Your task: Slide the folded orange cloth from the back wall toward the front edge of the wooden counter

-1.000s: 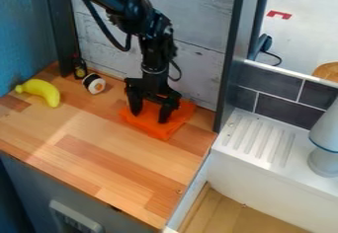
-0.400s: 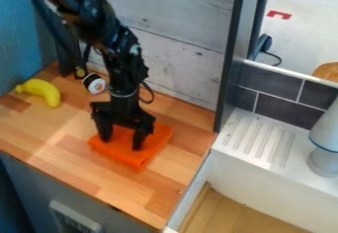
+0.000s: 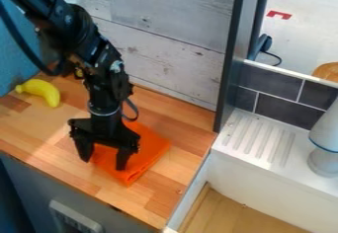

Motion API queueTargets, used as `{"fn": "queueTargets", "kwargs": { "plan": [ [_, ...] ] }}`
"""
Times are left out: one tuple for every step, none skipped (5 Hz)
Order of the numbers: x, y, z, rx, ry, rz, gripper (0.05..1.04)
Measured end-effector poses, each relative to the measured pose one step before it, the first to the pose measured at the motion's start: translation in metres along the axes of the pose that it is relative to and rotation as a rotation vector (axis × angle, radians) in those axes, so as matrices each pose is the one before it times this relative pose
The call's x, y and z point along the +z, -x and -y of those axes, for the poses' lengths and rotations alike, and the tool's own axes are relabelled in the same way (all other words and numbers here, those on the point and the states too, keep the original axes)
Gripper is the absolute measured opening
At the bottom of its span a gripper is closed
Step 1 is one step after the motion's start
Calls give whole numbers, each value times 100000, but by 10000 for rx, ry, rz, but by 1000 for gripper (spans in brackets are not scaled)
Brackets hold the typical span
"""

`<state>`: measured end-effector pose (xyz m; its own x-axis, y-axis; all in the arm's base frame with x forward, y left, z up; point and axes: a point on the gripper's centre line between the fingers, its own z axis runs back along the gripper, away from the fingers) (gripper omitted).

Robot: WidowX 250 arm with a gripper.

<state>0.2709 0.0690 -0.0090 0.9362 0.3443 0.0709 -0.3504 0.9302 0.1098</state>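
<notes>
- Tool [image 3: 104, 163]: one, black, two-fingered; I have it pointing down over the near part of the tabletop [image 3: 188, 131], its fingers spread well apart, with orange fabric visible between them.
- Arm [image 3: 86, 39]: one, black; it enters at the upper left and slants down to the tool.
- Cloth [image 3: 147, 147]: one, orange, folded into a flat pad; it lies on the tabletop beneath the tool. The fingertips appear to bear on it, one near its edge, the other farther in; I see no fold pinched between them.
- Progress, as I judge it: the tool is down at the cloth and contact seems made; the cloth rests flat, unlifted, and the tool is not clear of it. How much is left I cannot tell.
- Banana [image 3: 41, 91]: one, yellow, lying at the tabletop's left side, well apart from the cloth.
- Small dark item [image 3: 78, 72]: one, with a yellow patch, mostly hidden behind the arm; kind uncertain.
- Wall panel [image 3: 172, 54]: pale, weathered boards, behind the tabletop.
- Post [image 3: 231, 59]: dark, upright, at the panel's right edge.
- Drainboard [image 3: 261, 140]: white, ridged, right of the post.
- Pale vessel [image 3: 324, 153]: one, upright on the drainboard's right side, with a blue line around it.
</notes>
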Motion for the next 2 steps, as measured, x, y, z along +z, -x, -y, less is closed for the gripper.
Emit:
{"fn": "queueTargets", "kwargs": {
  "plan": [
    [975, 771, 315, -70, -55, 150, 1000],
    [3632, -401, -591, 127, 28, 609, 1000]
  ]
}}
